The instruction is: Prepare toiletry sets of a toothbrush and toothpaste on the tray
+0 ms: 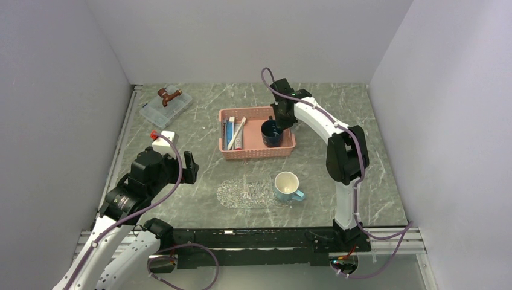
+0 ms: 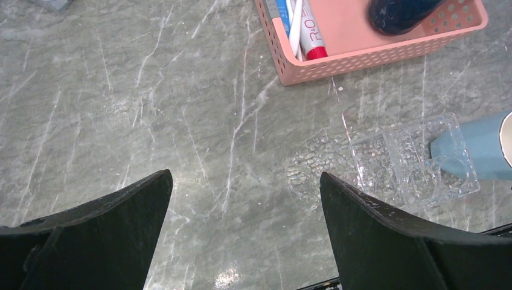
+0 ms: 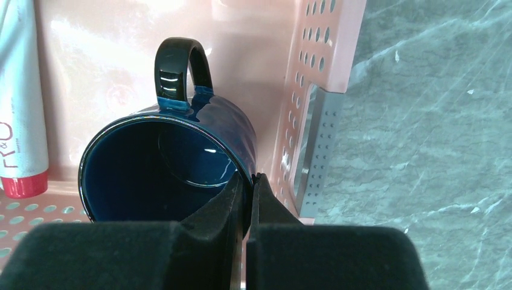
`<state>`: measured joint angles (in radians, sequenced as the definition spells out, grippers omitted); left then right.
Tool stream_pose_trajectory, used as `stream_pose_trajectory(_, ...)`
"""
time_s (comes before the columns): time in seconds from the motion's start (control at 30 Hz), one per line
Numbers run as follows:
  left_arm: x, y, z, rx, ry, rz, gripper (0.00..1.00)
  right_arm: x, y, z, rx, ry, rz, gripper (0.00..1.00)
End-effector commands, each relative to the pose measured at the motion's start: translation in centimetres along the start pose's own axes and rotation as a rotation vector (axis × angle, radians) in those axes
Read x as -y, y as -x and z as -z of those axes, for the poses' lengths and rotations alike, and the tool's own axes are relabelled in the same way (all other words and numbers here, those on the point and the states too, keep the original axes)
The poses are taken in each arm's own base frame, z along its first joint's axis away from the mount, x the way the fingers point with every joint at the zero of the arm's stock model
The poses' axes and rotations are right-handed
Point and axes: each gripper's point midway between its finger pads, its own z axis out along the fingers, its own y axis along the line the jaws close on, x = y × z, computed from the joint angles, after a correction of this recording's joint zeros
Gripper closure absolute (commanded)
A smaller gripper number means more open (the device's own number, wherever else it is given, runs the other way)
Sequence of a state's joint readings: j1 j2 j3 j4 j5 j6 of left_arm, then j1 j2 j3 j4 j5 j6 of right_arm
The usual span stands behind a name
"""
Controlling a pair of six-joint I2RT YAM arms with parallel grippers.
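The toothpaste [image 2: 312, 33], a whitish tube with red lettering and a red cap, lay beside a thin white toothbrush [image 2: 294, 33] at the left end of the pink basket [image 2: 374, 57]. The clear, bumpy tray [image 1: 241, 194] sat nearer. The right gripper [image 3: 247, 181] pinched the rim of the dark blue mug [image 3: 181, 151]; the left gripper [image 2: 244, 181] hung spread wide.
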<state>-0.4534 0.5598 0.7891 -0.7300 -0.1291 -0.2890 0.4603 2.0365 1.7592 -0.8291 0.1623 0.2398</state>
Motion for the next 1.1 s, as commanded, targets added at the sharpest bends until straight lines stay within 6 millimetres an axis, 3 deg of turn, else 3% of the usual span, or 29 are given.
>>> stream_pose_trajectory(0.0, -0.1, 0.8, 0.2, 0.034, 0.005, -0.01, 0.01, 0.0, 4.6, 4.2, 0.157, 0.018, -0.031, 1.0)
stream_pose_trajectory(0.27, -0.1, 0.8, 0.2, 0.033, 0.004, -0.01, 0.01, -0.6, 7.2, 8.3, 0.269, 0.06, -0.022, 1.0)
stream_pose_trajectory(0.53, -0.1, 0.9, 0.4, 0.044, 0.002, -0.007, 0.01, -2.9, 8.9, 12.8, 0.387, 0.116, 0.059, 1.0)
stream_pose_trajectory(0.83, -0.7, 1.2, 0.8, 0.064, 0.032, 0.002, 0.01, -8.8, 9.4, 18.2, 0.56, 0.227, 0.28, 1.0)
stream_pose_trajectory(1.07, -2.3, 1.7, 1.8, 0.115, 0.116, 0.039, 0.01, -13.4, 8.3, 20.3, 0.59, 0.368, 0.45, 1.0)
